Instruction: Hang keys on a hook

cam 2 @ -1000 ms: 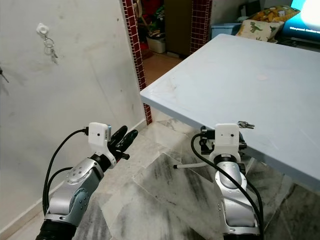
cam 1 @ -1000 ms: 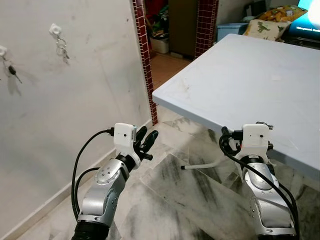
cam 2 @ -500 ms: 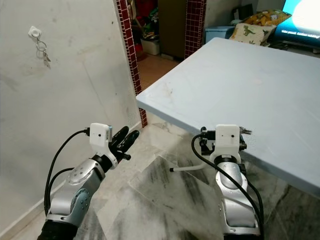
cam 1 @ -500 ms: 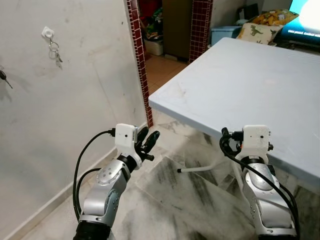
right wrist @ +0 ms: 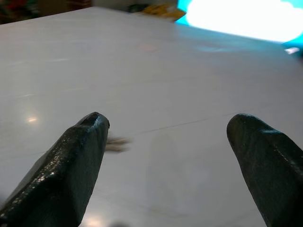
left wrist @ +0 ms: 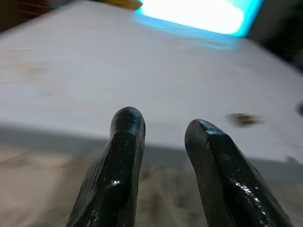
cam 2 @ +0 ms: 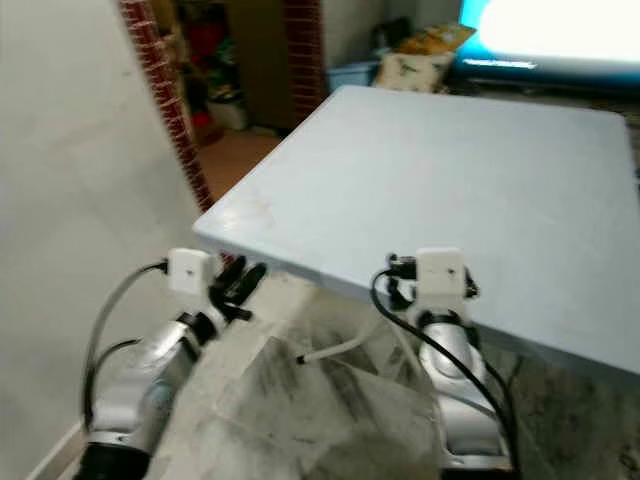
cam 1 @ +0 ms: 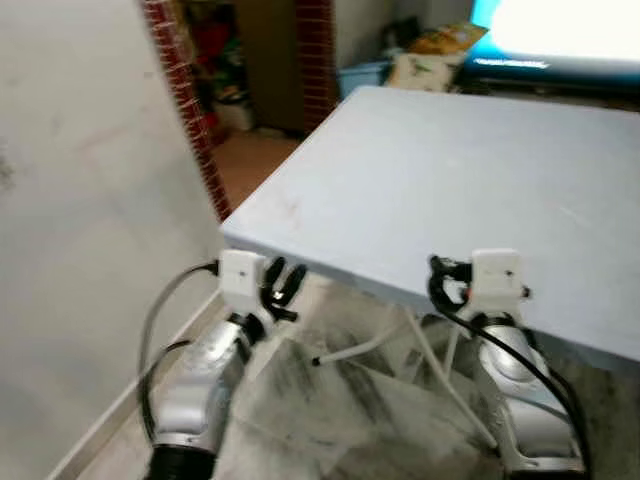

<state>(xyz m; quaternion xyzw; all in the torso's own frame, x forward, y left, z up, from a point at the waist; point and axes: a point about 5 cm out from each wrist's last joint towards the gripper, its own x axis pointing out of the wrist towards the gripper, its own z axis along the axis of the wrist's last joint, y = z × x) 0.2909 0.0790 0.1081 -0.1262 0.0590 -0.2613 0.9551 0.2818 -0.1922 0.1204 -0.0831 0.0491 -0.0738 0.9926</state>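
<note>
Keys (right wrist: 115, 143): small blurred brownish object lying flat on the pale blue-grey table (cam 1: 420, 170), near its front edge, just ahead of the R gripper; the L wrist view shows the same smudge (left wrist: 244, 119) further along the top. Detail too blurred to resolve individual keys.

R gripper (right wrist: 168, 127): held over the table's front edge, fingers (right wrist: 71, 165) spread wide apart, nothing between them; keys sit just beside the inner side of one finger, not touching as far as can be told. In the head views the R arm (cam 1: 520, 390) rises from below, its white wrist camera box (cam 1: 497, 272) level w/ the table edge.

L gripper (left wrist: 163, 125): at the table's near L corner, a little above top level, fingers (left wrist: 124, 156) parted by a narrow gap, empty. Head view shows it (cam 1: 282, 285) overlapping the front edge by the corner, black cable (cam 1: 160, 320) looping back to the silver forearm.

Surroundings: white table legs (cam 1: 360, 350) over a grey marbled floor (cam 1: 330, 410); plain white wall (cam 1: 80, 200) on robot's L, ending at a red-brick pillar (cam 1: 185, 90) by a doorway. Beyond the table: printed cushion (cam 1: 420, 70), blue bin (cam 1: 358, 75), bright glowing screen (cam 1: 560, 30). Whole head view is motion-blurred.
</note>
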